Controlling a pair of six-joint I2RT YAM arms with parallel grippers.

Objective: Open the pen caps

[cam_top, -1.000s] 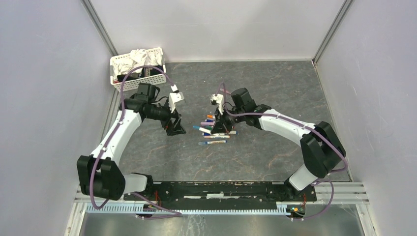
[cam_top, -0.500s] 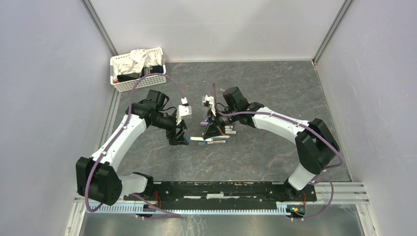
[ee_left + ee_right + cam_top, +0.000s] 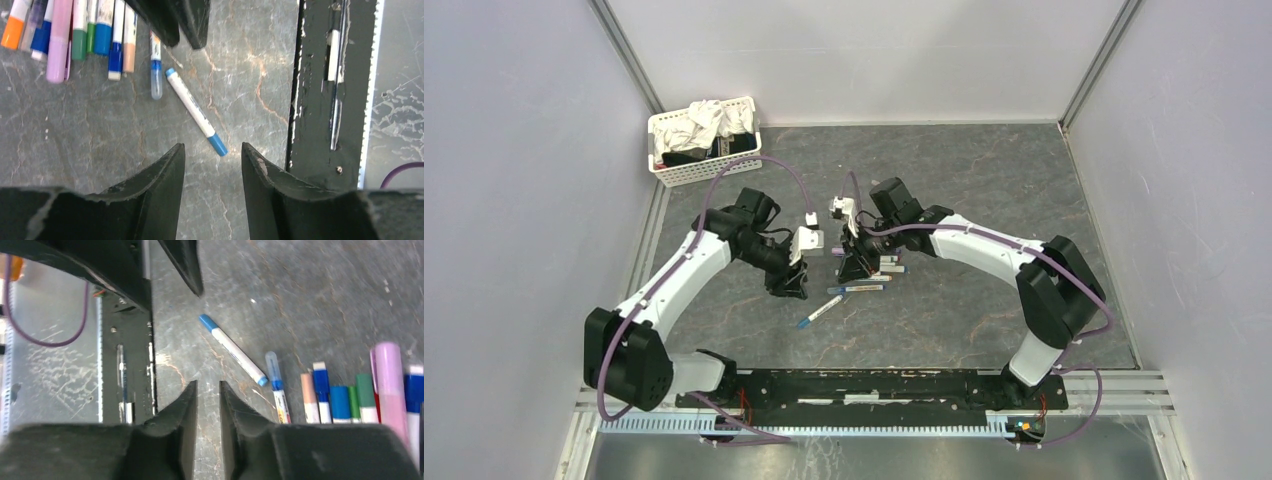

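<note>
A loose white pen lies slantwise on the grey floor, apart from the pile, with a blue cap on its near end; the cap also shows in the right wrist view. The other capped pens lie side by side: blue, green, pink and orange caps. My left gripper is open and empty, hovering just beyond the loose pen's blue cap. My right gripper is empty with only a narrow gap between its fingers, beside the row of pens.
A white basket with crumpled cloths stands at the back left. The black base rail runs along the near edge and shows in both wrist views. The two grippers are close together, facing each other over the floor.
Both grippers have moved toward each other and nearer the rail. One blue-capped pen has come down from between the grippers to the floor toward the near left and now lies alone.
</note>
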